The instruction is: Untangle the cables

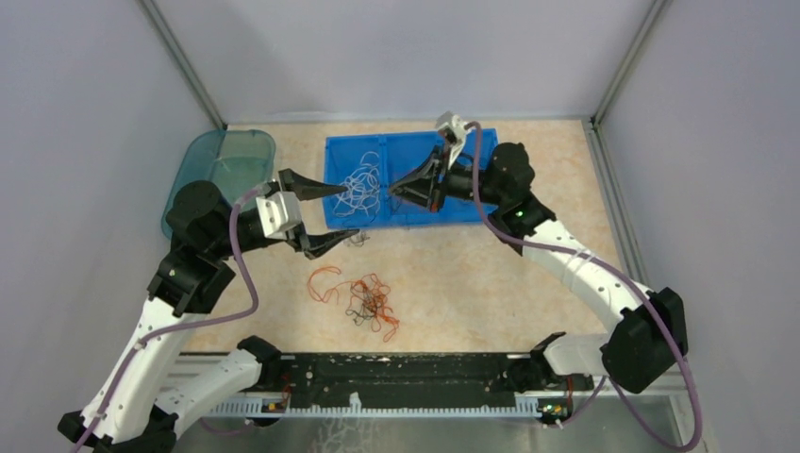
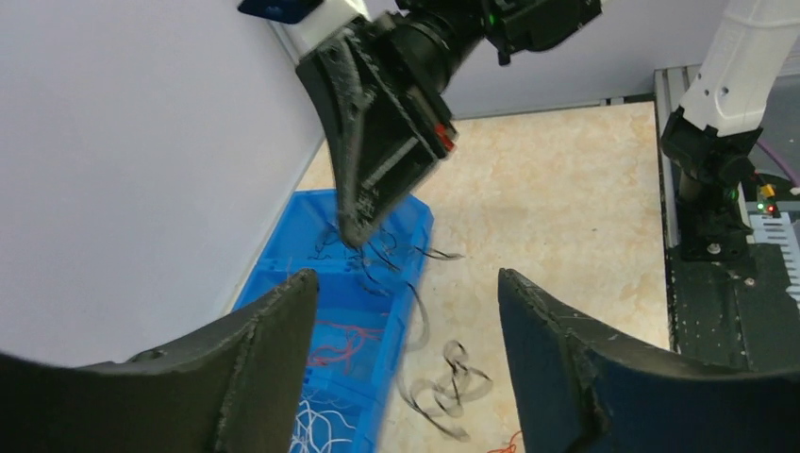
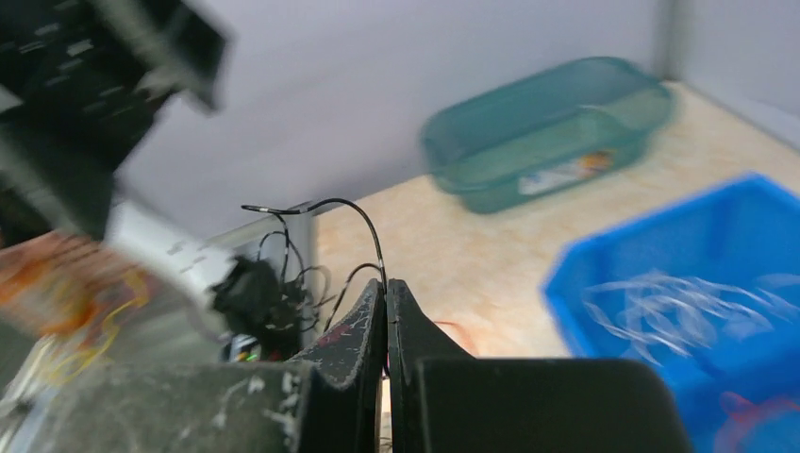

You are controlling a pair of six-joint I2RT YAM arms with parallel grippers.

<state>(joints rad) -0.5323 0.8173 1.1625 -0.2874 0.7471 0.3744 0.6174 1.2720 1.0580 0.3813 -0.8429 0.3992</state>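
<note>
A blue plastic three-compartment tray [image 1: 406, 151] sits at the back of the beige table [image 1: 528, 283]. Thin white cables [image 1: 358, 184] curl in its left compartment, and a few thin red cables [image 2: 340, 340] lie in the middle one. The right end effector [image 1: 392, 191] hangs over the tray, fingers pressed together on a thin black cable [image 3: 330, 200]. The left end effector [image 1: 342, 209] stands spread at the tray's near-left corner. A loose tangle of orange-red and black cables [image 1: 370, 304] lies on the table. Left of the tray sits a translucent teal plastic tub [image 1: 226, 156], and I can't make out its contents.

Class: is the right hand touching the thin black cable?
Touching. The right wrist view shows the right hand shut on the black cable, which arcs up from between its fingertips.
</note>
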